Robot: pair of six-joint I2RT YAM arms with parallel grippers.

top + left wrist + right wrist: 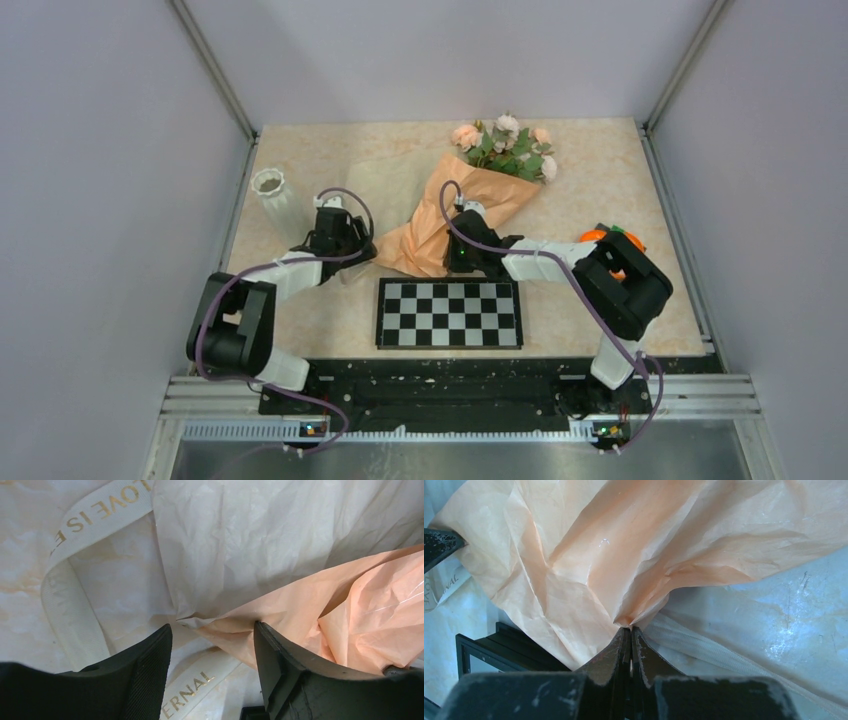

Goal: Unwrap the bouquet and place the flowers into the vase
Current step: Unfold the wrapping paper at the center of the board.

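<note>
One bouquet — one vase — one checkerboard.

Gold capitals run along the cream ribbon. On the stretch up and to the left of the peach wrapping paper, seen upside down by the left wrist camera, they read "LOVE IS E", and the rest curves out of sight. On the stretch just below the paper's pointed corner the letters "ERNAL" can be read, and in the right wrist view a bit of ribbon left of the paper shows gold letters ending in "AL", with "LOVE" beside them.
</note>
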